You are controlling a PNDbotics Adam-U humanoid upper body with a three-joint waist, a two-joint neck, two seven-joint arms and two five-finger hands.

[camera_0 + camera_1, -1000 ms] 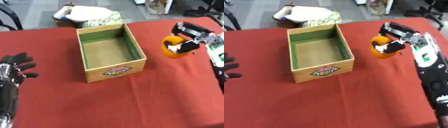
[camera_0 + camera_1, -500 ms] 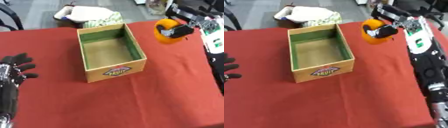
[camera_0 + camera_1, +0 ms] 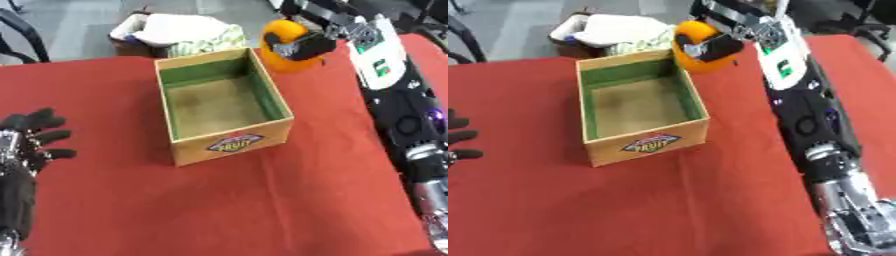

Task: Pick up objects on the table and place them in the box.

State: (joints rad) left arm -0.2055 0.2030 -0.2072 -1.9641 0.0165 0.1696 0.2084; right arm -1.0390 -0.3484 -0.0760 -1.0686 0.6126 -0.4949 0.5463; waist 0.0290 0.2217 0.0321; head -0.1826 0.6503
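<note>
An orange round object (image 3: 287, 46) is held in the curled fingers of the right robot hand (image 3: 308, 47), raised above the table (image 3: 262, 200) just beside the far right corner of the box (image 3: 220, 103). In the right eye view the object overlaps the box's far right rim. The box is a wooden crate with green inner walls and a printed label on its near face; it stands open on the red-covered table, and nothing is seen inside it. The right arm is extended from the right side of the view. The left robot hand (image 3: 31, 137) is seen at the left edge, fingers spread and holding nothing, well apart from the box.
</note>
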